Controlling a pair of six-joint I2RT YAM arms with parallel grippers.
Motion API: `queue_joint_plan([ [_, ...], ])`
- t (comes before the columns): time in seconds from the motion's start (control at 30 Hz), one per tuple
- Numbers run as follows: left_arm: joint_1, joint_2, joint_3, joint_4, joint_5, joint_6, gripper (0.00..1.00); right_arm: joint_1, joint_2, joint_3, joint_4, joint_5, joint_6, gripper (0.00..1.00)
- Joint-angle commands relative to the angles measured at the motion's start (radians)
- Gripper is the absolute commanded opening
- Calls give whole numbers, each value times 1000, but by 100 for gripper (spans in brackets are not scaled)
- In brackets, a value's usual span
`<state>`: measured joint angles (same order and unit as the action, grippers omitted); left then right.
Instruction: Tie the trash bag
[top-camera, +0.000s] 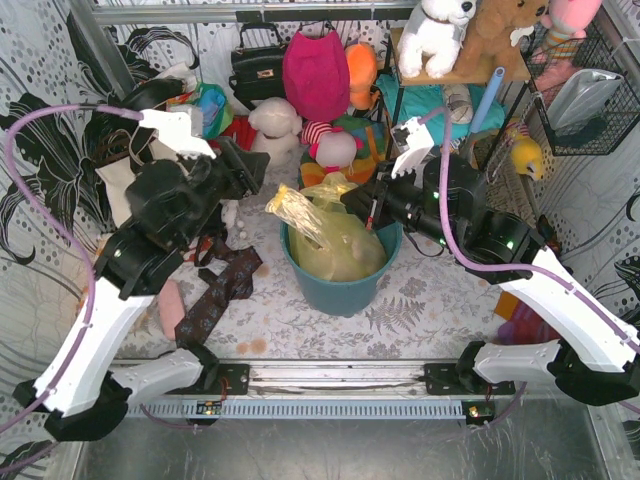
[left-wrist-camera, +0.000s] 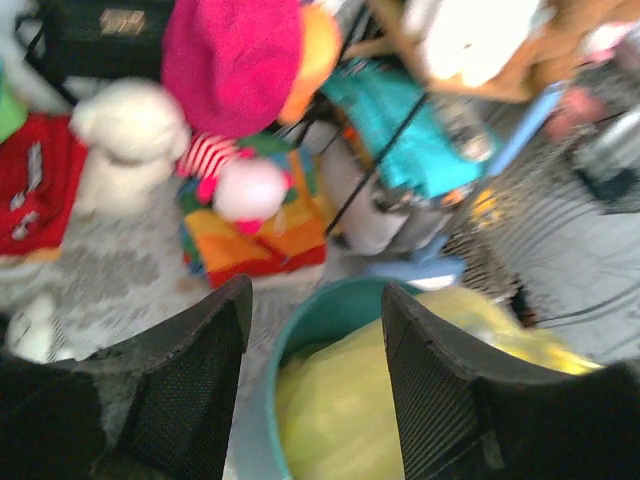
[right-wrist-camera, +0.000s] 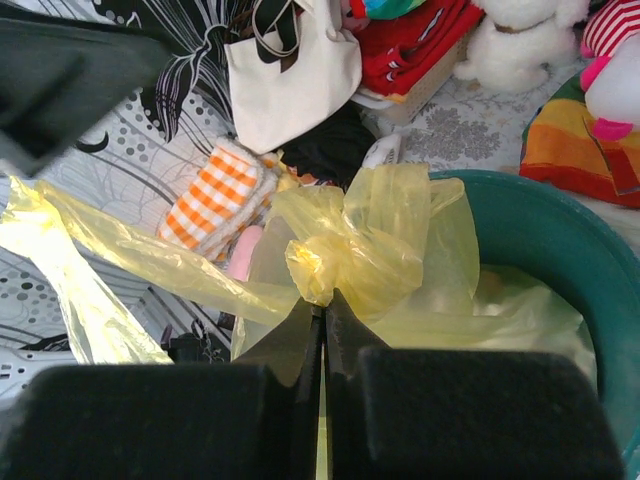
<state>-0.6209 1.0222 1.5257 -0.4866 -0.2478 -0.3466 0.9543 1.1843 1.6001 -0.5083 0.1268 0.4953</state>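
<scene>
The yellow-green trash bag (top-camera: 345, 250) sits in the round teal bin (top-camera: 340, 290). Its top is gathered into a knot (right-wrist-camera: 345, 262), and one loose tail (top-camera: 297, 213) sticks out to the upper left; the tail also shows in the right wrist view (right-wrist-camera: 110, 262). My right gripper (right-wrist-camera: 325, 300) is shut on thin bag plastic just below the knot; in the top view it (top-camera: 368, 207) is at the bin's far rim. My left gripper (left-wrist-camera: 315, 305) is open and empty above the bin's left rim (left-wrist-camera: 262, 400), with the bag (left-wrist-camera: 335, 410) below it. In the top view it (top-camera: 258, 172) is up and left of the tail's end.
Plush toys (top-camera: 275, 125), a pink bag (top-camera: 315, 70) and a black handbag (top-camera: 255, 62) crowd the back. A cream tote (right-wrist-camera: 290, 80) and an orange checked cloth (right-wrist-camera: 215, 195) lie to the left. A dark patterned tie (top-camera: 215, 295) lies by the bin. A wire basket (top-camera: 590, 100) hangs at the right.
</scene>
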Motion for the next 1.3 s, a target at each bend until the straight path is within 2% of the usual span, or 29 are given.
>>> queue_joint_plan([
  [0.0, 117, 91, -29, -175, 124, -68, 64, 3, -34, 6, 18, 44, 12, 0],
  [0.1, 204, 189, -13, -223, 324, -55, 59, 4, -42, 6, 12, 52, 8, 0],
  [0.23, 208, 293, 36, -282, 463, -9, 53, 3, -52, 7, 2, 56, 8, 0],
  [0.47, 202, 358, 44, -327, 553, 55, 50, 4, -70, -15, 3, 71, 8, 0],
  [0.57, 190, 373, 43, -340, 549, 69, 46, 4, -70, -14, 5, 67, 6, 0],
  [0.77, 176, 393, 45, -365, 506, 76, 29, 4, -66, -15, 12, 65, -1, 0],
  [0.97, 177, 386, 18, -382, 470, 75, 28, 4, -51, -16, 27, 62, -14, 0],
  [1.13, 176, 363, 2, -391, 436, 50, 6, 4, -31, -4, 43, 58, -33, 0],
  [1.27, 176, 333, 3, -408, 374, -6, 0, 3, 4, 7, 88, 60, -56, 0],
])
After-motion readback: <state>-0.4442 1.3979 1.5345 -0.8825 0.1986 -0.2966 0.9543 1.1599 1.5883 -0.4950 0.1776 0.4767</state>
